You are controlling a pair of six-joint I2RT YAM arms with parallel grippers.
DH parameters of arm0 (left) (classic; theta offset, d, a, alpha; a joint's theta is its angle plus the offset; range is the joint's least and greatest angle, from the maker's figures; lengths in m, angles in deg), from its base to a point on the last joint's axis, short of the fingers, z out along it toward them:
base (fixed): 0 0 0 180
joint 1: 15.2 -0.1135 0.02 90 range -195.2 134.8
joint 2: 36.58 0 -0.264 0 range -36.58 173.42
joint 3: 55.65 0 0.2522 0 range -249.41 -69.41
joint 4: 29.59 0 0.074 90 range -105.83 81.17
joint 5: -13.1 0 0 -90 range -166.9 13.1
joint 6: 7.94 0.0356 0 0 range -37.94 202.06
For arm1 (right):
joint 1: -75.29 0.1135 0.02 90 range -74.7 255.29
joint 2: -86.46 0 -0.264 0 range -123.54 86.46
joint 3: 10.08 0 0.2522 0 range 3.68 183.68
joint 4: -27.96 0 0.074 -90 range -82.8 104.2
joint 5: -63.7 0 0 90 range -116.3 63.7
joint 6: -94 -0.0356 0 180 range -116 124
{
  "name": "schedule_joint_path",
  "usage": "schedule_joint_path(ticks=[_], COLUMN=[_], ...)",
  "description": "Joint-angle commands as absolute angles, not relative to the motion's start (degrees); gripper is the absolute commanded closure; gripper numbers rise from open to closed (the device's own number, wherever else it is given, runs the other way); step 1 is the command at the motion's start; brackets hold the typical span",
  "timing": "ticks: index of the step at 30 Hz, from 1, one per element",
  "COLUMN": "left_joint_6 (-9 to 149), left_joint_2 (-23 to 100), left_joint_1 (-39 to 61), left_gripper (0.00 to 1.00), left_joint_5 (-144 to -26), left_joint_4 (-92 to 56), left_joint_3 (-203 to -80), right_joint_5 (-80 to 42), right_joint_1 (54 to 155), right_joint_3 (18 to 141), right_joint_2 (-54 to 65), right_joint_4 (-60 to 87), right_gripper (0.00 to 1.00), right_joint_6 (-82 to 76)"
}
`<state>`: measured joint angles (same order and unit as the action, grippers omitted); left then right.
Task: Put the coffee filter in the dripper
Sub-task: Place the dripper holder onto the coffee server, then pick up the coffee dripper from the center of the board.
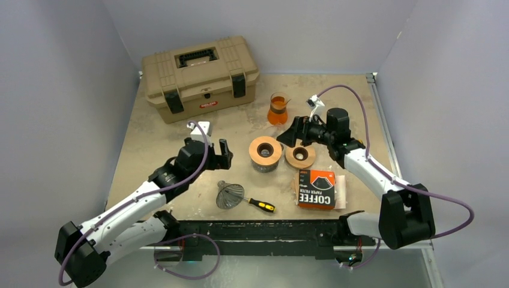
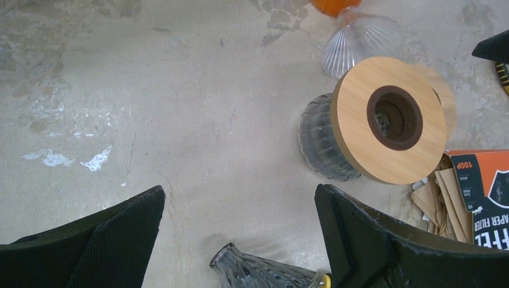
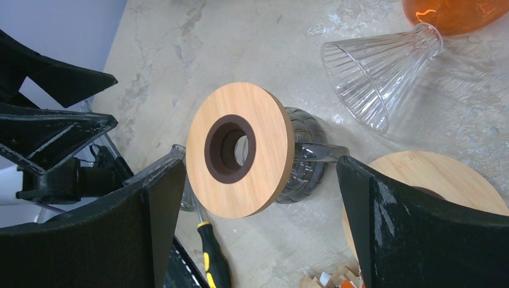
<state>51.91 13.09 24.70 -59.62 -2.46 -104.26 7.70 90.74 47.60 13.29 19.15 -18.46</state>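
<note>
The dripper (image 1: 265,153), dark ribbed glass with a wooden collar, rests mid-table with its wooden ring (image 2: 384,120) facing up; the right wrist view has it tipped toward the camera (image 3: 240,150). Brown paper coffee filters (image 1: 341,191) stick out beside an orange and black filter box (image 1: 316,188), also seen in the left wrist view as filters (image 2: 441,192). My left gripper (image 1: 219,155) hangs open left of the dripper, nothing between its fingers (image 2: 240,198). My right gripper (image 1: 294,135) stands open just right of and behind the dripper, empty (image 3: 259,204).
A second wooden ring (image 1: 300,156) lies right of the dripper. A clear glass cone (image 3: 372,72) lies by an orange carafe (image 1: 277,110). A grey glass cone (image 1: 230,195) and a screwdriver (image 1: 262,205) lie near the front. A tan toolbox (image 1: 200,77) stands back left.
</note>
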Motion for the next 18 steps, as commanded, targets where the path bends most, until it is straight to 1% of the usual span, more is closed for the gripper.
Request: schedule_joint_path(ticks=[1,3,10,18], left_joint_6=[53.8,54.5,55.9,56.4], left_joint_2=[14.8,15.6,22.5,29.8], left_joint_1=[24.9,25.0,25.4,28.3], left_gripper=[0.04,0.02,0.02,0.03], left_joint_5=[-62.2,-63.7,-65.6,-61.9], left_joint_4=[0.2,0.8,7.0,15.5], left_joint_3=[-107.5,-108.0,-113.0,-119.3], right_joint_5=[10.6,10.9,11.1,11.4], right_joint_1=[91.0,91.0,91.0,91.0], right_joint_3=[45.8,45.8,45.9,45.6], right_joint_2=[14.8,14.5,14.2,13.5], right_joint_4=[24.4,24.5,24.4,25.1], right_gripper=[0.01,0.01,0.01,0.01], right_joint_6=[-19.2,-19.5,-19.6,-20.0])
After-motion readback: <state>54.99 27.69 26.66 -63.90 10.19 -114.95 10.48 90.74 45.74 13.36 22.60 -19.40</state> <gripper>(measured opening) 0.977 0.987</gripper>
